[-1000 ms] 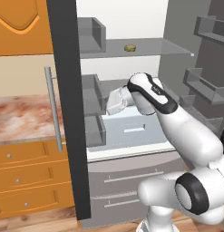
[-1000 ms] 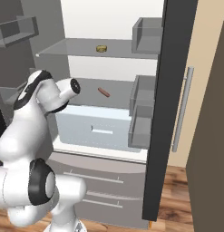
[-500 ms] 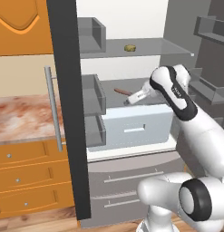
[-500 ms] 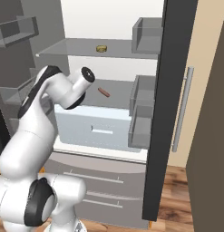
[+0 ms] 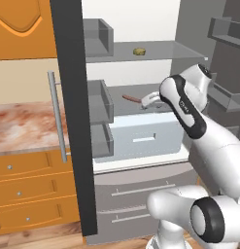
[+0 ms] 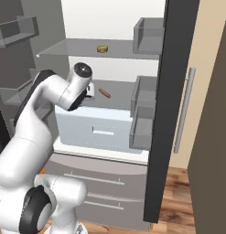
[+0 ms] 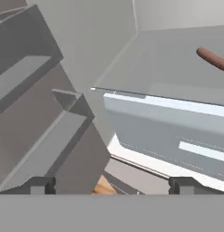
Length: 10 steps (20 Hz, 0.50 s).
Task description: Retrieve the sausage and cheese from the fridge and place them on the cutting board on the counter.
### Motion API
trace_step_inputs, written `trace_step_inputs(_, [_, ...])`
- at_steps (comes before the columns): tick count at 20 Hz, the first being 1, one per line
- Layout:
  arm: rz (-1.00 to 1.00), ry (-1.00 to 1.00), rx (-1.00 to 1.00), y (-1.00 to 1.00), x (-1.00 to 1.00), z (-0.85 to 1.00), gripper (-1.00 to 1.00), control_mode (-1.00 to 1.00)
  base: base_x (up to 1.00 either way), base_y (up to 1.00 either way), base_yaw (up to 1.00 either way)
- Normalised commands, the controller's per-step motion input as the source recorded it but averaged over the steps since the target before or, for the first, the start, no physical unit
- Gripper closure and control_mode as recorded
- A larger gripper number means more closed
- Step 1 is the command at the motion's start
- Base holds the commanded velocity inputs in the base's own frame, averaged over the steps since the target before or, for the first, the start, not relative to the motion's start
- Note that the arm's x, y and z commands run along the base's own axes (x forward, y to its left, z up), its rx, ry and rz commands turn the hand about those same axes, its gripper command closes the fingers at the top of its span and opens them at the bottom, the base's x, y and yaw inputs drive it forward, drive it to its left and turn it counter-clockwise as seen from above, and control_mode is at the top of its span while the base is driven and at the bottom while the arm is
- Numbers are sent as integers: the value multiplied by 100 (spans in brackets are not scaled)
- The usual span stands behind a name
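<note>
Sausage (image 5: 130,98) lies on fridge (image 6: 110,98) shelf; fingers (image 7: 41,185) spread wide, empty.

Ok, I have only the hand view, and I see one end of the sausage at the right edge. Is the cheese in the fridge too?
Observer: Yes. The cheese lies on the upper shelf, one level above the sausage.
Operator: And how near is the gripper to the sausage?
Observer: In the left base view the gripper is still in front of the shelf, well short of the sausage.
</note>
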Motion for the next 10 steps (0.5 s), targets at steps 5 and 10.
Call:
trace_step_inputs(5, [-63, 4, -11, -73, -3, 4, -100, -100, 0, 0, 0])
trace_step_inputs(10, [-52, 6, -3, -50, -18, 19, -100, -100, 0, 0, 0])
